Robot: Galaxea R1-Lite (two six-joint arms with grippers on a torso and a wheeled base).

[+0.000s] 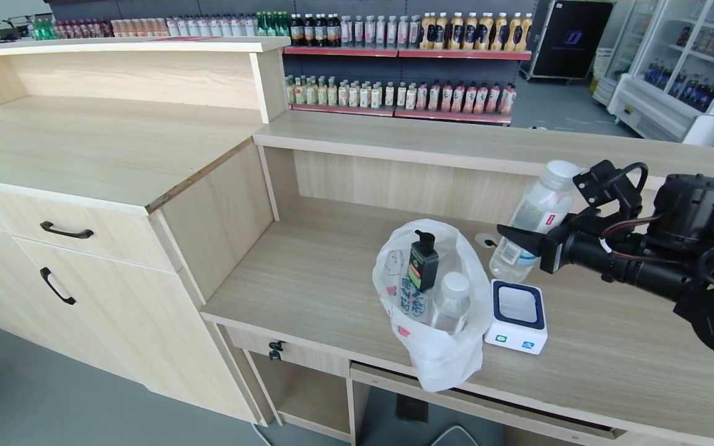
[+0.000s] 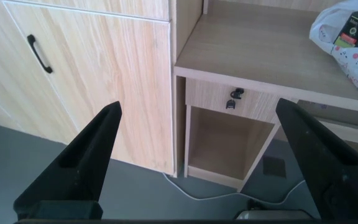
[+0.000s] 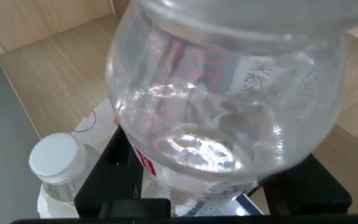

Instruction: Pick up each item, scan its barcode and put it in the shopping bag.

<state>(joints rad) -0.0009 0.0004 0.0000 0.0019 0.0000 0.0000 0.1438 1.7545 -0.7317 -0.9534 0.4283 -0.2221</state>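
The clear plastic water bottle with a white screw cap (image 1: pixel 533 217) looks empty or nearly so, its ribbed walls see-through, with a white label carrying a small red patch and a barcode panel low on its side. It leans rather than stands, cap up toward the raised back ledge of the pale wood-grain tabletop (image 1: pixel 320 272) and base down toward the work surface; from here I cannot tell whether the base touches the wood. The right black two-fingered tool (image 1: pixel 518 238) is clamped on the lower part of this bottle, and in the right wrist view its dark fingers (image 3: pixel 104 180) press in on either side of the rounded body (image 3: pixel 229 112). The bottle's base sits just behind the white box scanner with a dark blue frame (image 1: pixel 512 337), which touches the white thin plastic shopping bag (image 1: pixel 444 359). The bag sits at the front edge, its mouth open, holding a black pump-top bottle (image 1: pixel 423 260) and a second clear bottle with a white cap (image 1: pixel 452 303). The left black tool (image 2: pixel 199 106) hangs low beside the cabinet front, fingers spread wide apart, holding nothing.
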